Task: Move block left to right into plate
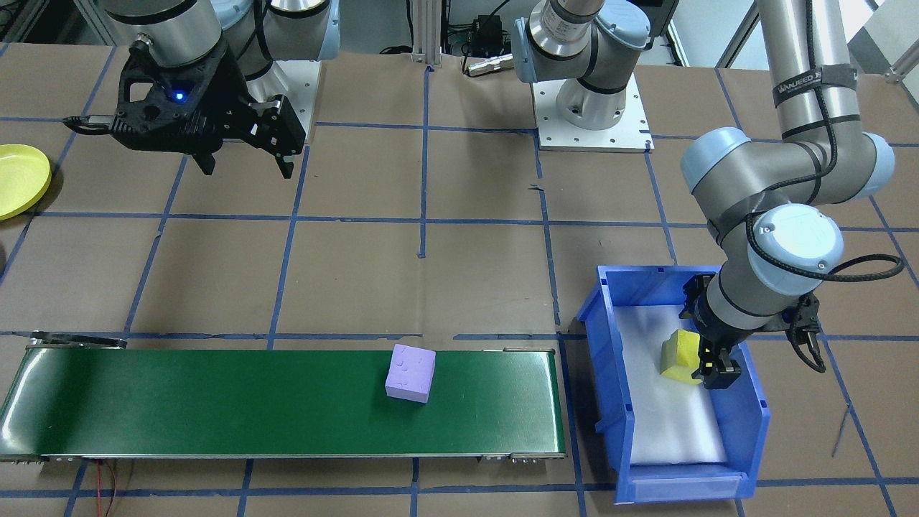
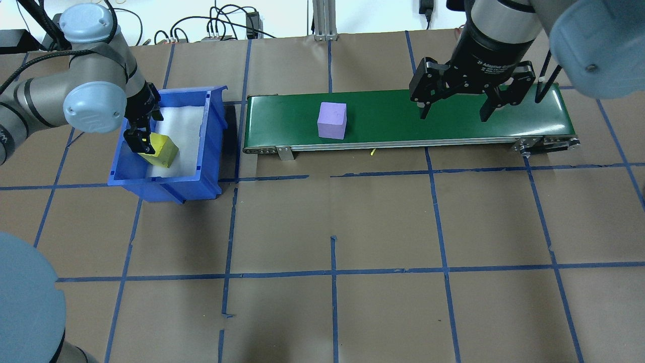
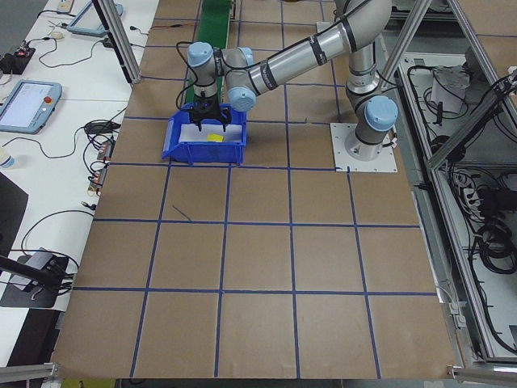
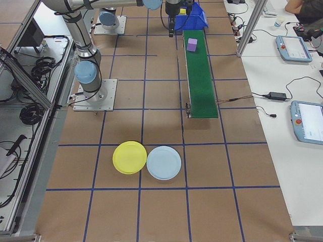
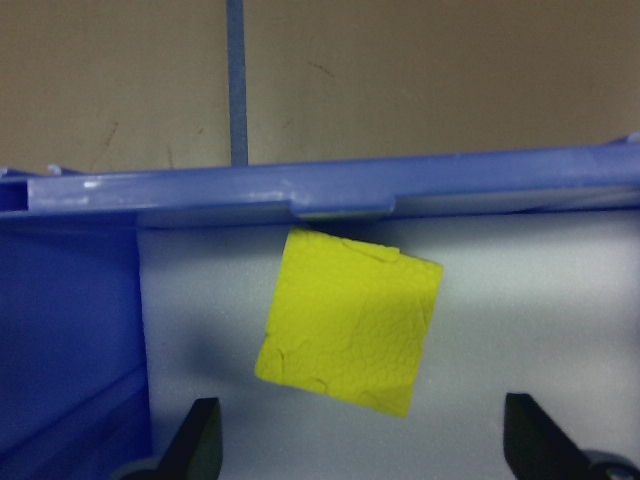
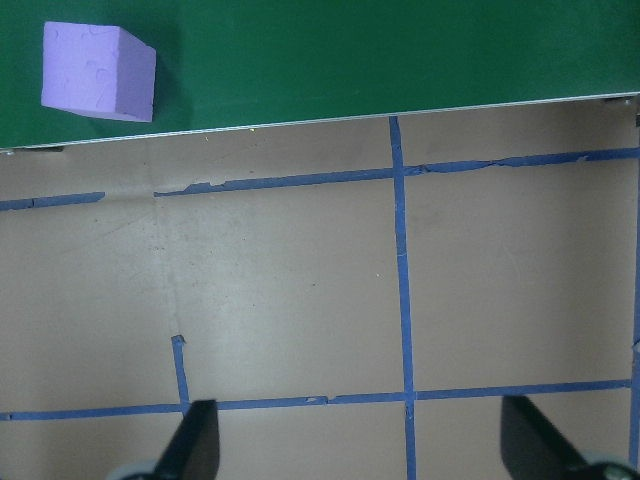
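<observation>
A yellow block (image 5: 350, 318) lies on the white liner of a blue bin (image 2: 166, 186). My left gripper (image 5: 360, 440) hangs open just above the block, one finger to each side and neither touching. A purple block (image 2: 332, 120) sits on the green conveyor belt (image 2: 453, 126), also at the upper left of the right wrist view (image 6: 98, 72). Over the table beside the belt my right gripper (image 2: 454, 108) hovers open and empty. The yellow plate (image 4: 129, 157) lies far off on the table, and its edge shows in the front view (image 1: 18, 179).
A light blue plate (image 4: 163, 162) lies touching the yellow one. The bin (image 1: 747, 431) stands right at the conveyor's end. Brown paper with blue tape lines covers the table (image 2: 332, 227). Side benches hold tablets and cables, and a person sits at the far corner (image 4: 303, 7).
</observation>
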Motion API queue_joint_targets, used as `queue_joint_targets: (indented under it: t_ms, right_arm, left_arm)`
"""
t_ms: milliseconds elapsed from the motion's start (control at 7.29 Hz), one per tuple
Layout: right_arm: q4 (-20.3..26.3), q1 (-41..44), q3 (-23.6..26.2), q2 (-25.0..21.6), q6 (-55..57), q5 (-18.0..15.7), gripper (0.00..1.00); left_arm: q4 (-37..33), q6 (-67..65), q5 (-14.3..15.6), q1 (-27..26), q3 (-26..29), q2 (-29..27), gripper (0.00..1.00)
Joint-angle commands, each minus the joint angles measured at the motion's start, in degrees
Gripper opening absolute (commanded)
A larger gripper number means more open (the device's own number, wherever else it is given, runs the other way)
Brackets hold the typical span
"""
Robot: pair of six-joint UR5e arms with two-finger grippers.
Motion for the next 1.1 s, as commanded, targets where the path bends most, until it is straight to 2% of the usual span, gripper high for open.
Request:
queue_joint_targets:
  t_ms: [0,548,685,960]
  right_arm:
    - [0.0,0.0,0.0,0.0,0.0,0.0,1.0]
    - [0.0,0.0,-0.1,0.0,-0.1,-0.1,1.0]
    - [0.0,0.0,-0.1,0.0,-0.1,-0.2,1.0]
    - [0.0,0.0,-0.1,0.0,-0.1,-0.2,1.0]
  left_arm:
    - [0.5,3.7,1.3,0.0,-0.1,-1.4,0.99]
    - [1.4,4.8,2.4,-0.2,-2.6,-3.8,0.99]
    - [1.6,4.8,2.5,-0.2,-2.5,-4.1,0.96]
    - [2.8,4.9,2.2,-0.3,-1.8,-2.9,0.33]
